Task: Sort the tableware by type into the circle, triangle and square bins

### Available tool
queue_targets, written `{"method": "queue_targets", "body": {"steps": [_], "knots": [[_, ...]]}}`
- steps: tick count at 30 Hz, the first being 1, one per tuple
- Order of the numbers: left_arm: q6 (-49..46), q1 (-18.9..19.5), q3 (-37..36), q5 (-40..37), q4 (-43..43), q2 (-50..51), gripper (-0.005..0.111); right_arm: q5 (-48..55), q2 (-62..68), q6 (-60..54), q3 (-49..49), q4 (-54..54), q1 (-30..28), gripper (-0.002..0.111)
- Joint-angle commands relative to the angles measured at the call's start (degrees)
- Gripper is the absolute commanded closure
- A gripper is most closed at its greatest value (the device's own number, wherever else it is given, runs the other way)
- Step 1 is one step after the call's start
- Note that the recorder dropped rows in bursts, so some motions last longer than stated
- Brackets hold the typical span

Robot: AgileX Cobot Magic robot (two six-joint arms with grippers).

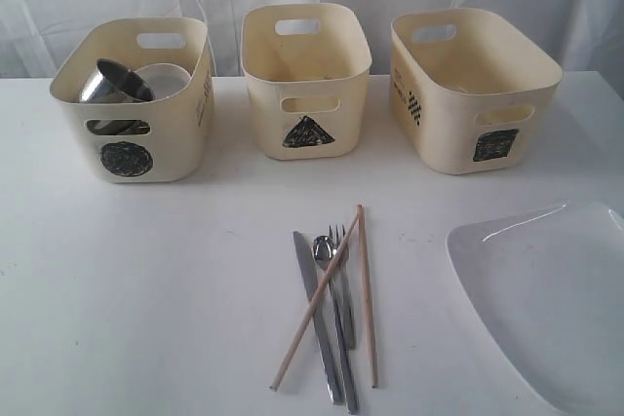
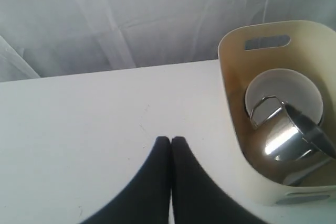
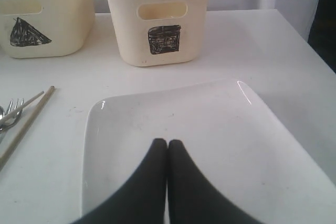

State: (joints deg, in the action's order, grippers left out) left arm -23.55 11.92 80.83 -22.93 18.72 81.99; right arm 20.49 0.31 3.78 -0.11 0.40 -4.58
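Observation:
The circle bin (image 1: 136,114) at the left holds a steel mug (image 1: 112,85) lying on its side against a white bowl (image 1: 164,78); the left wrist view shows the same steel mug (image 2: 286,129) and white bowl (image 2: 283,90). The triangle bin (image 1: 306,80) and the square bin (image 1: 471,90) show nothing inside. A knife (image 1: 314,309), spoon (image 1: 331,314), fork (image 1: 343,284) and crossed chopsticks (image 1: 366,289) lie at the front centre. The large white plate (image 1: 546,299) sits at the front right. My left gripper (image 2: 170,140) is shut over bare table. My right gripper (image 3: 167,142) is shut above the plate (image 3: 210,129).
A white curtain hangs behind the bins. The table's right edge (image 3: 294,30) runs near the square bin (image 3: 157,17). Neither arm shows in the exterior view.

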Motion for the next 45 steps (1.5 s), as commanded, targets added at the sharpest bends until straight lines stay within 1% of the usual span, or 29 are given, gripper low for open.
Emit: {"method": "queue_targets", "body": {"steps": [1, 3, 7, 10, 12, 14, 19, 22, 25, 26, 28, 31, 34, 36, 40, 42, 43, 45], "knots": [[-4.4, 0.7, -4.9, -0.8, 3.2, -7.3, 0.107, -0.4, -0.3, 0.1, 0.1, 0.0, 0.0, 0.108], [-4.4, 0.7, -7.3, -2.4, 5.0, -11.5, 0.107, -0.4, -0.3, 0.1, 0.1, 0.0, 0.0, 0.108], [-6.0, 0.5, -11.4, -8.5, 10.0, -20.3, 0.107, -0.4, -0.3, 0.1, 0.1, 0.0, 0.0, 0.108], [-10.4, 0.5, -15.5, -9.1, 12.9, -28.2, 0.107, -0.4, -0.3, 0.1, 0.1, 0.0, 0.0, 0.108], [-12.8, 0.5, -17.8, -9.0, 13.1, -32.8, 0.107, -0.4, -0.3, 0.1, 0.1, 0.0, 0.0, 0.108], [-13.6, 0.5, -19.9, -9.2, 13.1, -37.4, 0.107, -0.4, -0.3, 0.1, 0.1, 0.0, 0.0, 0.108], [-13.9, 0.5, -23.7, -13.8, 15.9, -48.5, 0.107, -0.4, -0.3, 0.1, 0.1, 0.0, 0.0, 0.108], [-14.2, 0.5, -25.7, -15.2, 22.8, -54.8, 0.107, -0.4, -0.3, 0.1, 0.1, 0.0, 0.0, 0.108], [-14.7, 0.5, -26.8, -15.2, 33.6, -59.7, 0.107, -0.4, -0.3, 0.1, 0.1, 0.0, 0.0, 0.108], [-15.0, 0.5, -27.1, -15.6, 35.1, -60.8, 0.107, -0.4, -0.3, 0.1, 0.1, 0.0, 0.0, 0.108], [-16.8, 0.5, -27.1, -18.0, 35.1, -62.9, 0.107, -0.4, -0.3, 0.1, 0.1, 0.0, 0.0, 0.108], [-21.0, 0.5, -27.1, -22.6, 31.9, -64.0, 0.107, -0.4, -0.3, 0.1, 0.1, 0.0, 0.0, 0.108], [-22.0, 0.5, -27.1, -24.0, 30.1, -64.0, 0.107, -0.4, -0.3, 0.1, 0.1, 0.0, 0.0, 0.108], [-22.0, 0.5, -27.1, -22.8, 30.0, -64.0, 0.107, -0.4, -0.3, 0.1, 0.1, 0.0, 0.0, 0.108], [-22.0, 0.5, -27.1, -17.8, 30.0, -64.0, 0.107, -0.4, -0.3, 0.1, 0.1, 0.0, 0.0, 0.108], [-23.4, 0.5, -27.1, -14.8, 26.7, -64.0, 0.107, -0.4, -0.3, 0.1, 0.1, 0.0, 0.0, 0.108], [-22.9, 0.5, -27.1, -14.6, 24.8, -64.0, 0.107, -0.4, -0.3, 0.1, 0.1, 0.0, 0.0, 0.108], [-17.8, 0.5, -27.4, -14.9, 20.8, -63.3, 0.107, -0.4, -0.3, 0.1, 0.1, 0.0, 0.0, 0.108]]}}
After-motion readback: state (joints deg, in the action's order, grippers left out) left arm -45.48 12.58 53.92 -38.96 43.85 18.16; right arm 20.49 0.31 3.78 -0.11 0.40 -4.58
